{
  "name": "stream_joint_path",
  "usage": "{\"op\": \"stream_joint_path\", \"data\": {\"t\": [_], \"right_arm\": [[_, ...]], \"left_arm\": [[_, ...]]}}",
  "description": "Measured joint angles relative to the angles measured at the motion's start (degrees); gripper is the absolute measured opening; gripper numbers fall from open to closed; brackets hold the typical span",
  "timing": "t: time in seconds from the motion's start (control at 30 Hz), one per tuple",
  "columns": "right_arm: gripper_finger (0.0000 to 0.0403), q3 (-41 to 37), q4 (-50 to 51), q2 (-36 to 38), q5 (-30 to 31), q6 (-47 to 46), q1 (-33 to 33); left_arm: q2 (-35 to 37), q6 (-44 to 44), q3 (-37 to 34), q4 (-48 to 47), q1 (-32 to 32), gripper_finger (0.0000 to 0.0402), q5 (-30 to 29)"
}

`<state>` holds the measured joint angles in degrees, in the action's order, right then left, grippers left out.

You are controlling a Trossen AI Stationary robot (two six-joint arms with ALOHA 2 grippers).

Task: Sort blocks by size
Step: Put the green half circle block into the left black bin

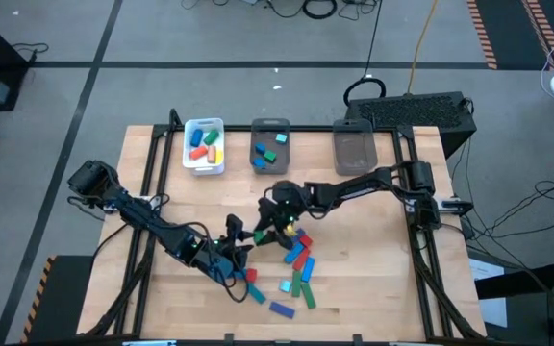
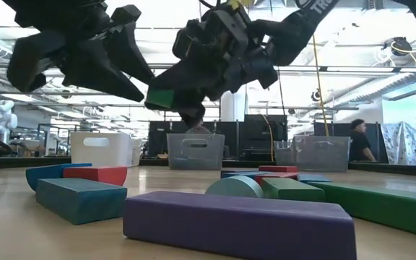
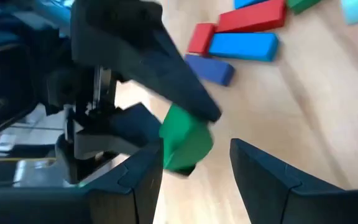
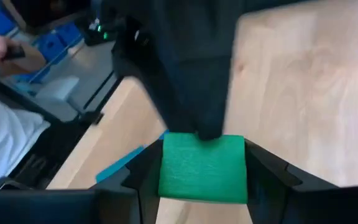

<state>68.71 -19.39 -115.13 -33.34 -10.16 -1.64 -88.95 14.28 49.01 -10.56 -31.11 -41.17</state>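
We hold the green block [image 4: 202, 168] clamped between the right gripper's [image 1: 275, 227] fingers, lifted above mid-table, and the left gripper [image 1: 231, 242], jaws part open, has it between its fingers too. We should carry it level to the matching bin (a tilt risks slipping). It looks short, solid green, with squared edges and a faintly textured face.
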Motion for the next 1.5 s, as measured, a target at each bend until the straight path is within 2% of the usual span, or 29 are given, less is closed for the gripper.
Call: {"op": "stream_joint_path", "data": {"t": [0.2, 0.53, 0.67, 0.83, 0.97, 1.1, 1.2, 1.43, 1.5], "right_arm": [[0.0166, 0.00, -5.36, 0.00, -4.57, -2.48, -1.74], [0.0167, 0.02, -8.48, 0.00, -8.79, -4.21, -2.17], [0.0167, 0.02, -8.99, 0.05, -9.20, -4.21, -2.17], [0.0167, 0.02, -8.83, 0.07, -9.70, -4.49, -2.20], [0.0172, 0.02, -8.93, 0.02, -10.69, -3.88, -2.20], [0.0189, 0.02, -6.68, 1.02, -8.24, -1.05, -2.44], [0.0199, 0.02, 1.55, 3.98, -5.84, 1.72, -3.33], [0.0202, 0.02, 25.85, 12.42, 9.68, 11.77, -3.98], [0.0203, -0.35, 29.56, 14.48, 12.62, 12.70, -3.99]], "left_arm": [[0.00, 2.43, 0.00, 2.68, 0.02, 0.0189, -5.78], [0.00, 7.68, 0.01, 7.61, 1.20, 0.0185, -7.11], [0.00, 10.58, 0.00, 10.03, 1.05, 0.0152, -6.75], [0.00, 10.75, 0.00, 10.02, 1.36, 0.0098, -3.57], [0.00, 10.74, 0.02, 10.29, 1.57, 0.0095, -1.84], [0.01, 10.39, 0.02, 10.27, 2.05, 0.0095, -2.77], [0.10, 10.02, 0.02, 10.13, 2.96, 0.0095, -3.08], [3.29, 10.10, 0.02, 9.01, 6.69, 0.0095, -1.43], [4.61, 10.38, 0.04, 8.21, 8.84, 0.0095, -0.36]]}}
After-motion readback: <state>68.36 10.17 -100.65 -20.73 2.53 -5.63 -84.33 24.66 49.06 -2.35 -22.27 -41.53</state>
